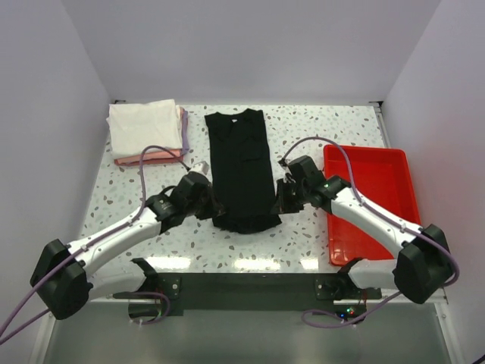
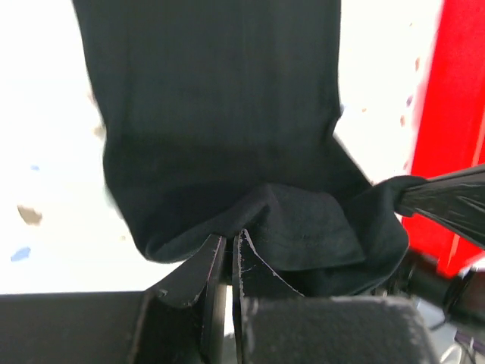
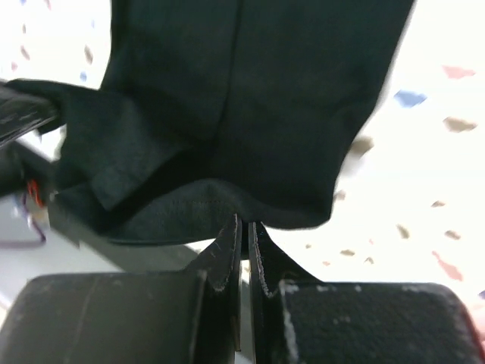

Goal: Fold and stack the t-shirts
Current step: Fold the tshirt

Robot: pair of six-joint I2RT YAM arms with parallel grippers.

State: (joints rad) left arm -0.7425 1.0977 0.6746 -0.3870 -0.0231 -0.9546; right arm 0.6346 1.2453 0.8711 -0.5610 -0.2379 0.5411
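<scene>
Hem corners of the black t-shirt (image 1: 242, 163) sit pinched in both my pincers: my left gripper (image 2: 231, 243) is clamped on the near left corner, my right gripper (image 3: 244, 225) on the near right one. The shirt lies lengthwise on the table (image 1: 318, 125), between the folded stack (image 1: 148, 130) and the red tray (image 1: 375, 178).

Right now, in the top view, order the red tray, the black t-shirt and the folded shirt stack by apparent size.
1. red tray, wider, though close to the shirt
2. black t-shirt
3. folded shirt stack, clearly smallest
</scene>
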